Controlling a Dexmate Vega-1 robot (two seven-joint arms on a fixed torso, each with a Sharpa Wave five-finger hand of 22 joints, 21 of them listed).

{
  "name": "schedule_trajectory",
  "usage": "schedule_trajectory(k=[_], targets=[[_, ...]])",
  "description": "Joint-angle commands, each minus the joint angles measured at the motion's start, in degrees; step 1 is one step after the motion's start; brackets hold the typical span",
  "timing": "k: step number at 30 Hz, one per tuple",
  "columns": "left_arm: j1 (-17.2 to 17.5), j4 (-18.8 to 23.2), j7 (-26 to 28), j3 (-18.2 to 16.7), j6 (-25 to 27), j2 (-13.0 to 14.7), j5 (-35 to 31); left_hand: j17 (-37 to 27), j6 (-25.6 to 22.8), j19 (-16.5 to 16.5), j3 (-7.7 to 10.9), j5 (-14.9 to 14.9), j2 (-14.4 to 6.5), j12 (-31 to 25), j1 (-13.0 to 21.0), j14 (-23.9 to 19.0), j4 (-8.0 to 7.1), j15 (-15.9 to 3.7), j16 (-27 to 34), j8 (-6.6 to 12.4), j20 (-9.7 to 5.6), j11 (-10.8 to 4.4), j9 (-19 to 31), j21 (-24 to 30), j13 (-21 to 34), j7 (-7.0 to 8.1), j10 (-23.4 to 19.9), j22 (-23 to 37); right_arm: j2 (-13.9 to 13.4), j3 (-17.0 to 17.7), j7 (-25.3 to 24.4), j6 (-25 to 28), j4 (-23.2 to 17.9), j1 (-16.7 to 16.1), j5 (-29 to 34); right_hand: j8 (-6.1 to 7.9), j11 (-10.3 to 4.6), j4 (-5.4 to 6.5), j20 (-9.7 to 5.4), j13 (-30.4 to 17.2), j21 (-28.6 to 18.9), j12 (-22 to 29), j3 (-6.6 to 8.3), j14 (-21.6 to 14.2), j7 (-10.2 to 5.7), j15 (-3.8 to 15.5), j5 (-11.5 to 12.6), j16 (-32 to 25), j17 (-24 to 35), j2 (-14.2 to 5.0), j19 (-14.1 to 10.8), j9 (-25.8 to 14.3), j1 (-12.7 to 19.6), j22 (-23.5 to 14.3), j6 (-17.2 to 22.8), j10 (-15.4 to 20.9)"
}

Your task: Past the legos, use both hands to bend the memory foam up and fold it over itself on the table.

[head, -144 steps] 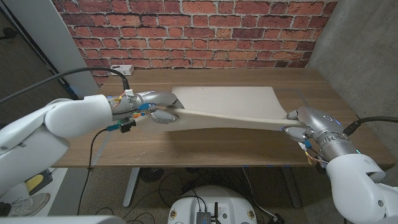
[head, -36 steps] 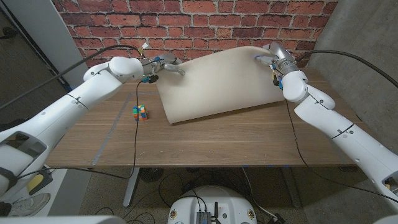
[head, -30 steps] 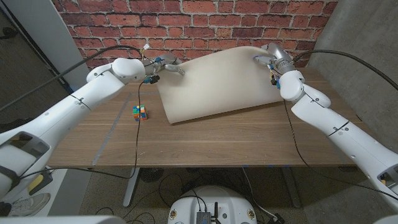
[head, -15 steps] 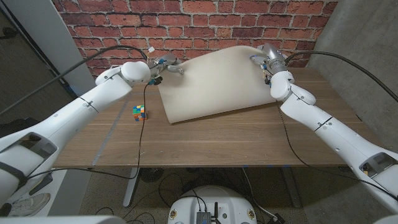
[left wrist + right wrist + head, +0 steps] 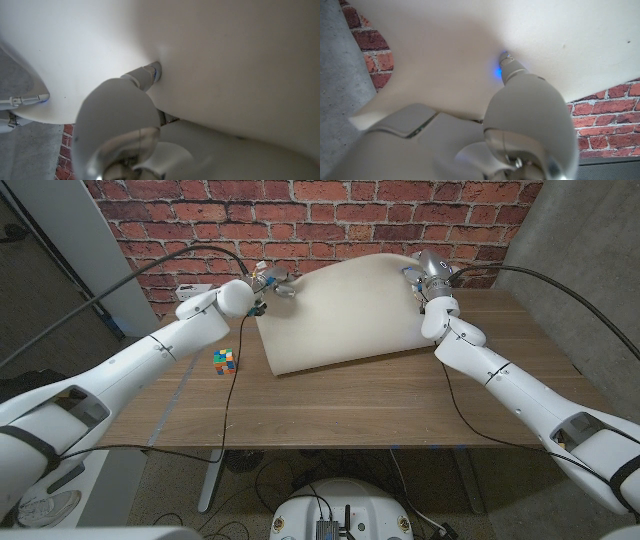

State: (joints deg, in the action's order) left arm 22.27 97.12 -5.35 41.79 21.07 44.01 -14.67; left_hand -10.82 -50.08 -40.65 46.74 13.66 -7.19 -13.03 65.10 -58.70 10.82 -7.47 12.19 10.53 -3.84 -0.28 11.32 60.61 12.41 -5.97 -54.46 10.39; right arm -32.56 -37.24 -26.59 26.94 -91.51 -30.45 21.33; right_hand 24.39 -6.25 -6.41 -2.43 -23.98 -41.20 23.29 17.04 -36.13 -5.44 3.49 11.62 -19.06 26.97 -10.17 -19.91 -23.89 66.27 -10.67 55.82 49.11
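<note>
The cream memory foam point(image 5: 345, 310) slopes up from the table point(image 5: 330, 410), its near edge on the wood and its upper edge raised toward the brick wall. My left hand point(image 5: 275, 286) grips that raised edge at its left corner. My right hand point(image 5: 421, 272) grips it at the right corner. A small stack of coloured legos stands on the table left of the foam, under my left forearm. In the left wrist view my left hand's fingers point(image 5: 142, 77) press into the foam point(image 5: 225, 55). In the right wrist view my right hand's fingertip point(image 5: 506, 62) presses into the foam point(image 5: 460, 45).
A white box point(image 5: 190, 288) sits at the table's back left, near the brick wall point(image 5: 330, 220). A grey panel point(image 5: 60, 250) stands left of the table, and a concrete wall point(image 5: 580, 250) is on the right. Cables hang from both arms.
Since 4.8 s ago both hands have carried the foam's edge from the table's front up to the far side. In the last second both arms reached further back and the hands shifted slightly.
</note>
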Motion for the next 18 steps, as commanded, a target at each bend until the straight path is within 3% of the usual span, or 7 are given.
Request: schedule_trajectory(k=[1,7,18], targets=[[-3.3,-5.0,1.6,4.3,-0.7,-3.8,-10.1,-0.1,0.1,0.4,0.08,0.2,-0.4,0.2,0.5,0.6,-0.38,-0.15,-0.1,-0.13,-1.21,-0.03,0.2,0.4,0.1,0.13,0.5,0.0,1.9,-4.2,-3.9,3.3,5.1,3.2,5.5,-0.23,0.58,0.03,-2.03,0.0,-0.4,-0.3,0.08,-0.5,0.06,9.6,-0.1,0.0,0.4,0.14,-0.6,0.0,0.1,-0.1,0.1,0.0],[-4.6,-8.1,2.2,6.0,-1.6,-5.8,-13.7,-0.2,0.3,0.8,0.04,0.0,-0.5,0.3,0.4,1.0,-0.45,-0.1,-0.1,-0.14,-1.22,-0.21,0.2,0.4,0.2,0.11,0.6,-0.1,2.2,-7.1,-3.6,4.5,6.8,4.7,8.6,-0.44,0.76,0.01,-1.87,0.3,-0.5,-0.6,0.06,-0.6,-0.03,9.53,-0.2,0.0,0.4,0.11,-0.6,0.2,0.0,-0.1,0.1,-0.4],[-5.7,-12.6,5.1,8.2,-2.7,-8.7,-19.3,-0.2,0.6,0.9,0.05,-0.1,-0.6,0.4,0.3,1.3,-0.46,-0.31,-0.1,-0.12,-1.39,-0.15,0.2,0.6,0.2,0.34,0.7,-0.1,2.7,-9.4,-3.6,4.2,8.7,5.8,11.2,-0.67,0.79,-0.07,-1.74,0.6,-0.7,-0.9,-0.02,-0.6,-0.07,9.51,-0.5,0.0,0.4,0.19,-0.9,0.5,0.0,0.0,0.1,-0.4]])
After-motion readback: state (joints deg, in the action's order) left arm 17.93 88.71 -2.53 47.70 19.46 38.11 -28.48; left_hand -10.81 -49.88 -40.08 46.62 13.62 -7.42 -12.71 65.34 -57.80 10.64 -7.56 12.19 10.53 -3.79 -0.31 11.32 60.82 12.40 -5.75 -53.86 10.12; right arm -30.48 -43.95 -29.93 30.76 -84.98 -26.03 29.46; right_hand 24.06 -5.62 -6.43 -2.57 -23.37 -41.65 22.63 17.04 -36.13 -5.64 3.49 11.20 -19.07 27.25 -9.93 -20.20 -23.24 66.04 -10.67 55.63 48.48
